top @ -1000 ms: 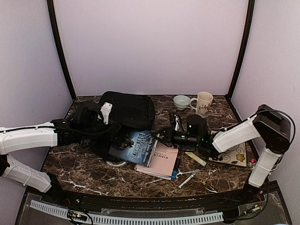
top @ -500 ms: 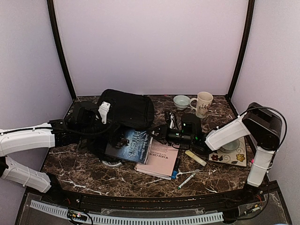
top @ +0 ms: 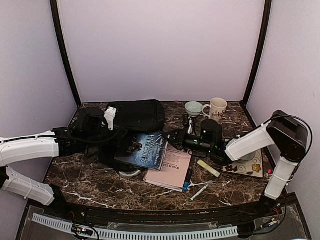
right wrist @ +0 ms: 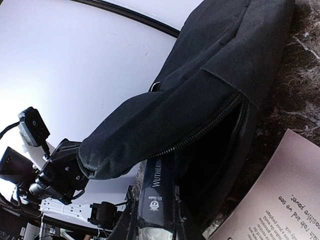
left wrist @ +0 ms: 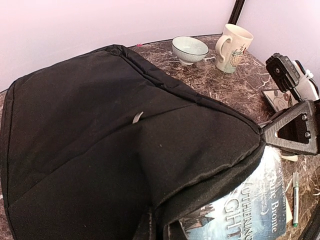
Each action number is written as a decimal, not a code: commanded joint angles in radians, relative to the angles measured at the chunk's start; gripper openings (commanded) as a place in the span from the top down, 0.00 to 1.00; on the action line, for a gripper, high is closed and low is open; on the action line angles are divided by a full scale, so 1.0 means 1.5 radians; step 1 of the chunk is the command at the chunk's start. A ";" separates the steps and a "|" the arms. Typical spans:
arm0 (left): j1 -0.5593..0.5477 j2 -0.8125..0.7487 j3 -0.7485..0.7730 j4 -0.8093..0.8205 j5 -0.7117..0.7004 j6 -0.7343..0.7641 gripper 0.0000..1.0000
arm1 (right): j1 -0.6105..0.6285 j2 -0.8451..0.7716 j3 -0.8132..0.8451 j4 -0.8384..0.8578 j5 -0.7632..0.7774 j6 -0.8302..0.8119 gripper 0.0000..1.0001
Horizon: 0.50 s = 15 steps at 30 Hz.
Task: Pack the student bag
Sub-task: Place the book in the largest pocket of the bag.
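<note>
My right gripper [right wrist: 159, 224] clamps the book [right wrist: 156, 194], spine aimed into the bag [right wrist: 210, 90]; my left gripper [left wrist: 157, 229] seemingly pinches its lip.

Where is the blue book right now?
In the top view, the blue book is just left of centre, partly inside the open student bag, overlapping the pink booklet on its right.

The student bag [top: 137, 115] is black, the book [top: 145, 150] blue, the table [top: 100, 185] white-veined brown marble.
</note>
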 commanded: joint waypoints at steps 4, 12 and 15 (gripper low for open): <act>-0.006 0.042 0.087 0.021 0.006 -0.074 1.00 | -0.027 -0.045 -0.002 0.266 0.037 0.102 1.00; -0.005 0.062 0.145 0.012 -0.014 -0.121 1.00 | -0.030 -0.078 -0.013 0.234 0.165 0.091 1.00; -0.006 0.072 0.153 0.027 0.005 -0.123 1.00 | -0.012 -0.060 0.003 0.221 0.204 0.077 1.00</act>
